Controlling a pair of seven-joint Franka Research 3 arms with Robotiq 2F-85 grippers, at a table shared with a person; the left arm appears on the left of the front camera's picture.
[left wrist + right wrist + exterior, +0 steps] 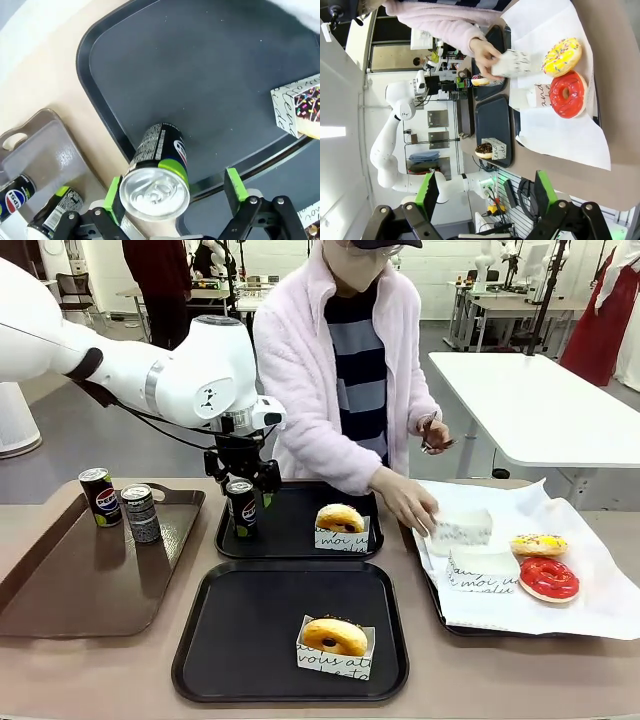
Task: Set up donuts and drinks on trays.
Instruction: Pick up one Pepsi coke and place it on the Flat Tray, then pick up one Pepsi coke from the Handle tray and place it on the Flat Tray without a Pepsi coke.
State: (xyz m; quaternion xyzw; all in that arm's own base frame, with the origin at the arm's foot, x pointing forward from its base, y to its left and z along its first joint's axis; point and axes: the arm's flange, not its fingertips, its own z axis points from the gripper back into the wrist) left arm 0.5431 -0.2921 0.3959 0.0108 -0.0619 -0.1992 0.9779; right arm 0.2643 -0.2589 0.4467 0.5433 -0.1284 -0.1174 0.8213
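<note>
On the desk (100, 675) we count two black trays, one behind the other: the far tray (295, 535) and the near tray (250, 625). We count four donuts. The far donut (340, 518) and the near donut (335, 637) each sit in a printed paper sleeve, one per black tray. The yellow donut (539, 545) and the red donut (548, 578) lie on the white paper (490, 610) to the right. Two empty sleeves lie there too, and the person's hand (405, 502) rests on the farther one (460, 530).

Three drink cans stand upright. The black can (100, 497) and the grey can (141, 512) are side by side on the brown tray (90, 580). The third can (241, 507) stands at the far tray's left edge. Our left pincer (241, 476) hangs over that third can with its jaws spread, one pad close beside it and the other clear of it, so nothing is gripped. Our right pincer (485, 192) is spread wide with nothing between its pads.
</note>
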